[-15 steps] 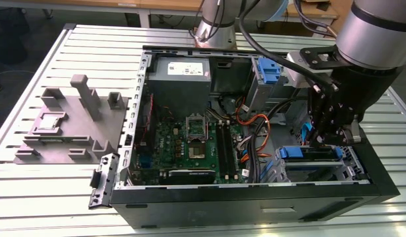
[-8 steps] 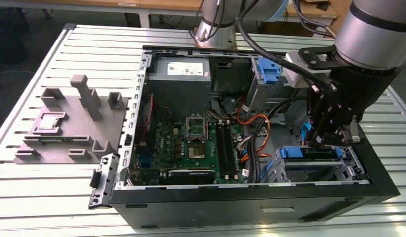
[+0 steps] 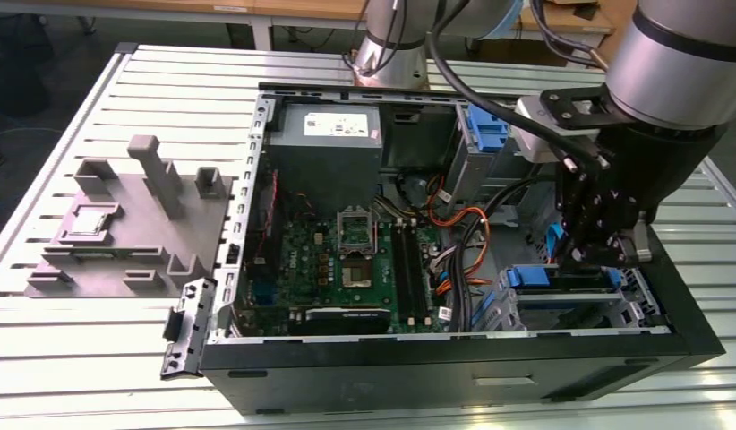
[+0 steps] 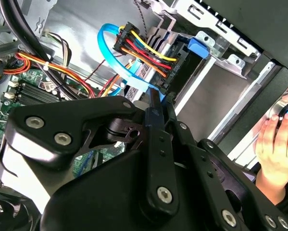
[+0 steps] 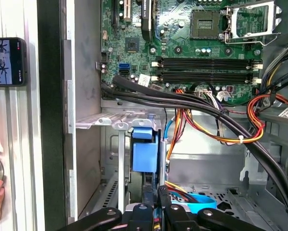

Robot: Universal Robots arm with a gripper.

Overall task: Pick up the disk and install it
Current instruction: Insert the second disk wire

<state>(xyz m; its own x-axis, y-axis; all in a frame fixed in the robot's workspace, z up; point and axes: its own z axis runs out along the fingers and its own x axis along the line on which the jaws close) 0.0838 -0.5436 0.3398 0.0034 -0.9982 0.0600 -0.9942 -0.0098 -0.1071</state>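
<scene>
over drive bay | tool closed (fingers pinched) | disk seated in bay

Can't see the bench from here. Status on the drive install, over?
Gripper down inside the computer case, at the drive bay. Disk's blue carrier standing in the bay. Fingers pinched together. Cables crowd close.

The disk, blue carrier frame showing, sits in the drive bay of the open computer case.
</scene>
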